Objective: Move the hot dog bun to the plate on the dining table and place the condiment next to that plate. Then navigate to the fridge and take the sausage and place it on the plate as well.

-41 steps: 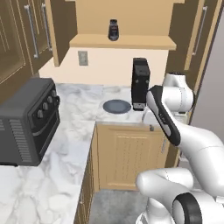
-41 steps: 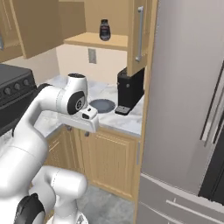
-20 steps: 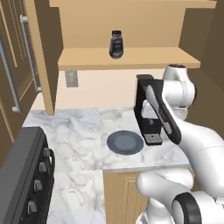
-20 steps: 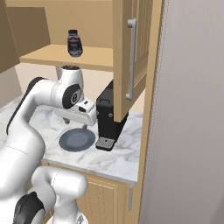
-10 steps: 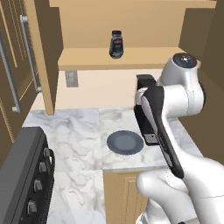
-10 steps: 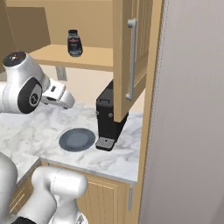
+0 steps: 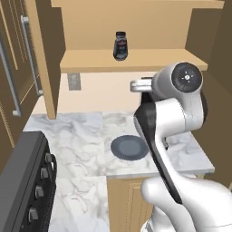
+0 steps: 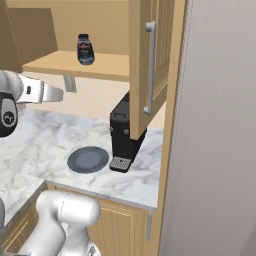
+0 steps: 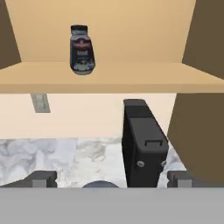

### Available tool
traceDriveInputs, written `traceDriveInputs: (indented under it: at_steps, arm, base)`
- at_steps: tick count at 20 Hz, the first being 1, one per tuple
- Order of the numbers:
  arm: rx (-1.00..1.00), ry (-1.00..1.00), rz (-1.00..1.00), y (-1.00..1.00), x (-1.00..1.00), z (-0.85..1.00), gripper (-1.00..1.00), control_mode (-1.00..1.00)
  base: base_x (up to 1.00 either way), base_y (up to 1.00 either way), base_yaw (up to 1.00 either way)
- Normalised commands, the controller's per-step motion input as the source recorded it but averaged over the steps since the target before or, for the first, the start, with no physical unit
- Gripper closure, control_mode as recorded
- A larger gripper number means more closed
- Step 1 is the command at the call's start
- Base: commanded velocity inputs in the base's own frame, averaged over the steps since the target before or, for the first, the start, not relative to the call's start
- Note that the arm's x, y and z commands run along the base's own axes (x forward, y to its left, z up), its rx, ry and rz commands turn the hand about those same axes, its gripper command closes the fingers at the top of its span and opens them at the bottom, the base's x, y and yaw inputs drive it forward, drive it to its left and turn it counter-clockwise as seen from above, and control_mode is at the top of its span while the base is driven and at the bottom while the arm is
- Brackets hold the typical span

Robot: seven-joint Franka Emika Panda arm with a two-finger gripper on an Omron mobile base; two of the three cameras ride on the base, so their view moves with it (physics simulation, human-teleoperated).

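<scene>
Hand view is directed at a wooden shelf (image 9: pixel 109 78), on which the condiment (image 9: pixel 82 49) is seen standing upright, left of the middle, with nothing touching it. The two finger tips (image 9: pixel 43 178) of the gripper (image 9: pixel 111 180) are seen at the bottom of this view, far from each other, so the jaws are spread wide and nothing is held between them. Under the shelf a black coffee machine (image 9: pixel 142 142) is placed on the marble counter (image 9: pixel 61 157), and a grey wall outlet (image 9: pixel 39 103) is fixed to the cream wall to the left of it.

From the left base view, the condiment (image 7: pixel 120 45) is seen on the same shelf (image 7: pixel 131 61), above and behind the white arm (image 7: pixel 174 113), which is raised in front of the coffee machine and hides most of it. A dark blue-grey plate (image 7: pixel 130 147) is laid flat on the counter (image 7: pixel 77 136), just left of the arm. A black toaster oven (image 7: pixel 22 186) with knobs is located at the lower left.

From the right base view, the condiment (image 8: pixel 85 49) is seen on the shelf (image 8: pixel 80 65), well above the dark plate (image 8: pixel 88 159). The coffee machine (image 8: pixel 124 137) is standing just beside the plate, partly under a wooden cabinet door (image 8: pixel 150 60) with a long handle. The grey fridge (image 8: pixel 215 130) is seen along the right side.
</scene>
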Motion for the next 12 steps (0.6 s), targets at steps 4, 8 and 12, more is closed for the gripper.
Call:
traceDriveInputs:
  at_steps: [4, 8, 12]
  arm:
    - [-0.05, -0.33, 0.0, 0.06, 0.18, 0.68, -1.0, -1.0]
    - [0.0, -0.03, 0.0, 0.0, 0.51, 0.64, -1.0, -1.0]
    - [0.0, 0.02, 0.0, 0.03, 0.73, 0.54, -1.0, -1.0]
  base:
    - [0.0, 0.0, 0.0]
    - [0.0, 0.0, 0.0]
    - [0.0, 0.0, 0.0]
